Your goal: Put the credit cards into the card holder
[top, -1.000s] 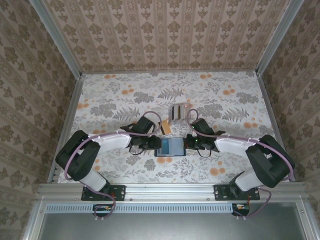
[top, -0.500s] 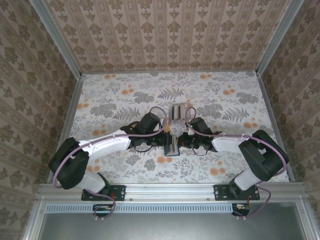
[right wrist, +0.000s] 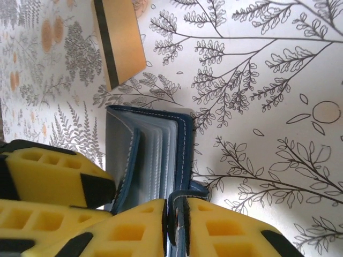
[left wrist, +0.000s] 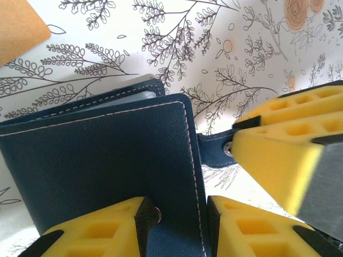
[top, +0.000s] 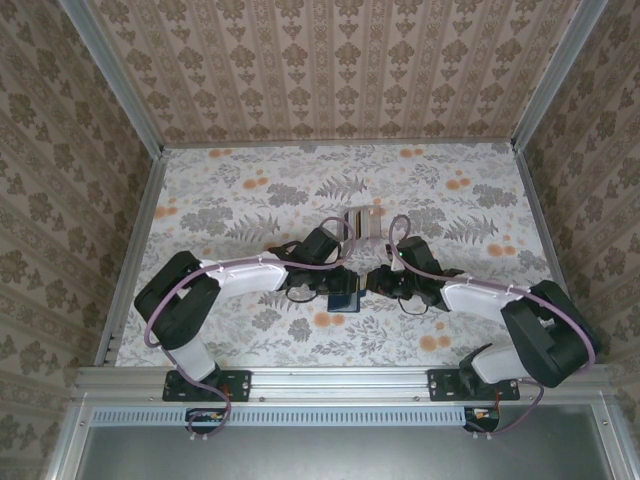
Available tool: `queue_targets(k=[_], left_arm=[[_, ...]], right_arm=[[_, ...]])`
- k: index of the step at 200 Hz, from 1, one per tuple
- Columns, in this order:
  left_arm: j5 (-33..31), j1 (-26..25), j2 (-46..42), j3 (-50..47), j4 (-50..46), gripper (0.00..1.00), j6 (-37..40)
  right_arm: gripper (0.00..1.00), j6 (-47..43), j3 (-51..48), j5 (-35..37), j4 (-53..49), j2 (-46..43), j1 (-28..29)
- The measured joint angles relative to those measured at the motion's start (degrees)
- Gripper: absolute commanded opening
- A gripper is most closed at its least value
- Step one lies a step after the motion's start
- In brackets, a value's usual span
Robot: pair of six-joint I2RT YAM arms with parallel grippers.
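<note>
- The card holder (left wrist: 107,166) is folded nearly shut. Its navy cover faces the left wrist camera, and the snap tab (left wrist: 214,151) sticks out of one side edge, pointing at the right gripper (right wrist: 176,214).
- From above, the holder is a small dark block between the two grippers. Its long axis seems to run across the line from one gripper to the other.
- The left gripper (left wrist: 177,217) has the holder right at its fingertips. The cover's edge runs in between the two yellow fingers (left wrist: 102,230), and the right wrist view shows those pads part open at one cover. That doesn't look like a firm grasp.
- The right gripper comes in from the opposite side, fingertips almost meeting the left's. The snap tab sits in the narrow slot between its pads.
- I can't tell whether those pads are pinching the tab or standing just off it.
- I can't tell either whether the holder rests on the table (right wrist: 257,80) or hangs just above it.
- Seen end-on from the right wrist, the two covers gape slightly, with pale sleeves (right wrist: 158,155) packed between them.
- A light grey edge peeks past the cover's far edge in the left wrist view. Whether any sleeve holds a card is too hard to make out.
- The gold-orange card (right wrist: 120,37) lies flat on the table just beyond both sets of fingertips, apart from the holder, with its dark stripe along one long edge.
- The stack of cards (top: 358,222) sits farther out past both grippers, well clear of the holder.
</note>
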Motion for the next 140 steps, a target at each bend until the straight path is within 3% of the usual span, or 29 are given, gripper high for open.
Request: queue_targets(k=[26, 40, 82, 140], left_arm=[[0.0, 0.0, 0.0, 0.0, 0.0, 0.36, 0.2], [0.0, 0.0, 0.0, 0.0, 0.04, 0.36, 0.17], [0.02, 0.0, 0.04, -0.02, 0.11, 0.36, 0.17], [0.0, 0.02, 0.04, -0.09, 0.09, 0.39, 0.07]], right_arm=[[0.22, -0.42, 0.0, -0.42, -0.37, -0.87, -0.9], [0.13, -0.44, 0.0, -0.63, -0.44, -0.87, -1.14], [0.01, -0.92, 0.0, -1.79, -0.42, -0.81, -1.27], [0.0, -0.76, 0.0, -2.27, -0.42, -0.63, -1.27]])
